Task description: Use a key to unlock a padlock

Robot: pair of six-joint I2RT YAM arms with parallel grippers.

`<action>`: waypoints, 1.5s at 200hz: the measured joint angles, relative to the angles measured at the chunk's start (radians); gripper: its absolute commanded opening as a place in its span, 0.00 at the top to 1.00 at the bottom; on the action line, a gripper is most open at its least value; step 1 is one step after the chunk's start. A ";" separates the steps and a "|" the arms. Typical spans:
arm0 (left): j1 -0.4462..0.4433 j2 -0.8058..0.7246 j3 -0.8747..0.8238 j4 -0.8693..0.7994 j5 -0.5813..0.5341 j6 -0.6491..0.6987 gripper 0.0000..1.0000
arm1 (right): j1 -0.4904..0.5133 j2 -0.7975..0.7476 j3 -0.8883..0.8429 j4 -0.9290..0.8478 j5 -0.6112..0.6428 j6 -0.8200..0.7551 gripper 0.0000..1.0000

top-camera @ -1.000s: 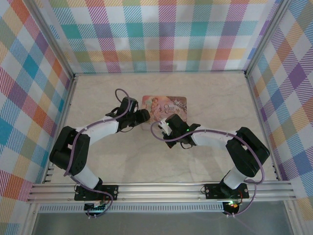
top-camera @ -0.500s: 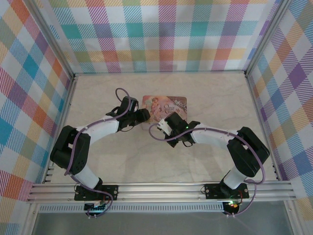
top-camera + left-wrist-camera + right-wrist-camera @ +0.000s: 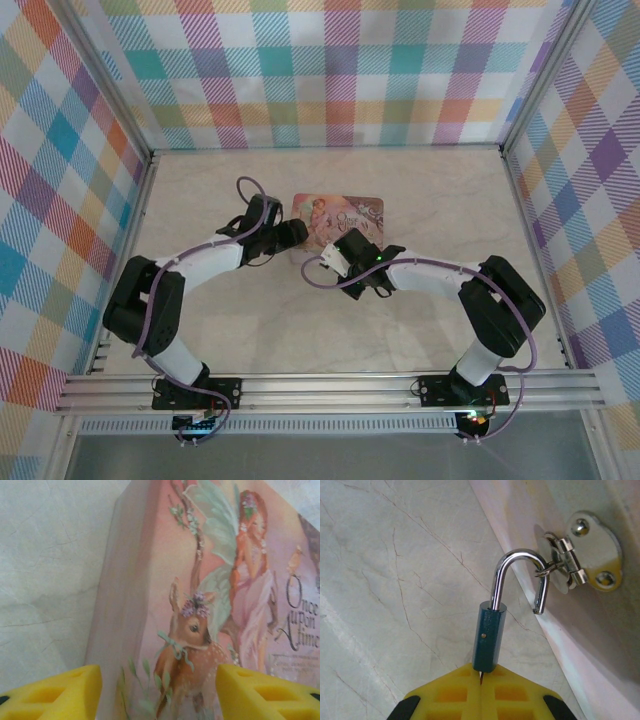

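Right wrist view: right tool (image 3: 481,674), shut on the thin metal key (image 3: 480,676), has edged left; dark teal cylindrical padlock (image 3: 489,635) shows its shackle end free, apparently unlocked.

In the top view the box (image 3: 340,212) lies on the table (image 3: 420,190), just above the frame's centre. The left gripper (image 3: 297,235) sits at its lower left corner. The right gripper (image 3: 340,250) is at its lower edge, just beside the left one.

In the right wrist view the hasp (image 3: 580,550) sits upper right on the box's side. The padlock (image 3: 489,637) is hooked into it by its shackle (image 3: 517,560) at mid frame, with its lower end touching the fingertips at the bottom edge.

In the left wrist view the box's edge runs up between the two fingers (image 3: 55,690) at the bottom corners.
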 measured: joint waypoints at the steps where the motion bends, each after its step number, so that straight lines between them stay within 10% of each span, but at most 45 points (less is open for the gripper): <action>1: 0.000 -0.005 -0.002 -0.001 0.000 0.002 0.36 | 0.000 0.000 0.000 0.000 0.000 0.000 1.00; 137: 0.004 -0.458 -0.224 -0.290 0.170 0.046 0.34 | 0.000 0.000 -0.003 0.021 0.001 -0.063 1.00; 300: -0.025 -0.447 -0.261 -0.349 0.316 0.064 0.33 | 0.000 0.000 -0.051 0.121 0.077 -0.265 1.00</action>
